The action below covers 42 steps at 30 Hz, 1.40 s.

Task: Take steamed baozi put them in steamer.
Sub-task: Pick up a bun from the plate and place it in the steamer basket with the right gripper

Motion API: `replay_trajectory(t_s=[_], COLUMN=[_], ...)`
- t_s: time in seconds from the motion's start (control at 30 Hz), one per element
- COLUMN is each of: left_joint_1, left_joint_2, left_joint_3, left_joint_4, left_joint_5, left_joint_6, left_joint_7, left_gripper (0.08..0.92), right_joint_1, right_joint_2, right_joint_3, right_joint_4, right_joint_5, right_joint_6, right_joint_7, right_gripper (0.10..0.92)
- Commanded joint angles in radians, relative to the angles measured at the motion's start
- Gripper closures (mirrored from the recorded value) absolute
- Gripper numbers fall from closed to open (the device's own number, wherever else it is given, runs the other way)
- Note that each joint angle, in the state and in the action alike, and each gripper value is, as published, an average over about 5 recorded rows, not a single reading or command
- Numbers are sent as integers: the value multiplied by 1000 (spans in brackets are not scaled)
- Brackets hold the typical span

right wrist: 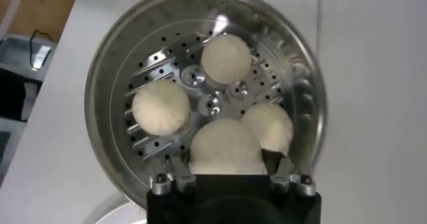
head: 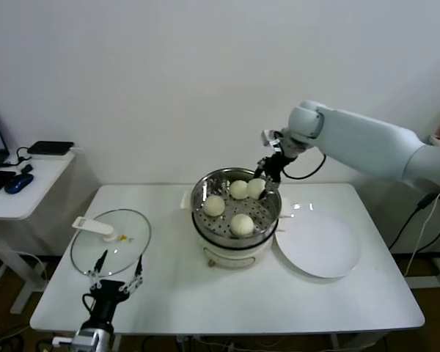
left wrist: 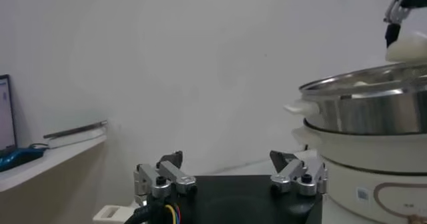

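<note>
White table (head: 205, 293) filling mid-frame; right gripper (head: 268, 176) clamping a baozi (right wrist: 225, 147) over the steamer (head: 201, 192), three inside; left gripper (head: 116, 282), lower left, sitting apart

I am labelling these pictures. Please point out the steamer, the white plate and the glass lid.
steamer (head: 201, 192): head view, left part of its steel rim.
white plate (head: 319, 249): head view, bare middle of the plate.
glass lid (head: 110, 246): head view, clear glass centre.

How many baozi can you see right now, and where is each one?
4. Three baozi lie on the steamer tray: one, another, a third. The fourth is clamped in the right gripper over the tray. None looks hidden.
</note>
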Motion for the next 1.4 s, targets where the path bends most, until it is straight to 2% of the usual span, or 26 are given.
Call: replay_trajectory(t_s=[0.03,1.1,1.4], left_joint_1=[-1,3,3], left_joint_2=[1,-1,-1], left_joint_3=[0,1,1], left_joint_4=[4,14,15], left_joint_5=[-1,-3,-2], left_joint_6=[0,-6,-6], left_joint_7=[0,0,0], left_gripper=[177,177,177], right_joint_1=[-98,-121,-120], right_joint_2=[37,29,40], right_joint_3=[20,35,48], right_joint_4=[-45,-77,-99], right_joint_5=[-49,-98,-75], right_joint_6=[-5,5,0], right_joint_7=[2,4,-7], right_gripper=[313,304,209])
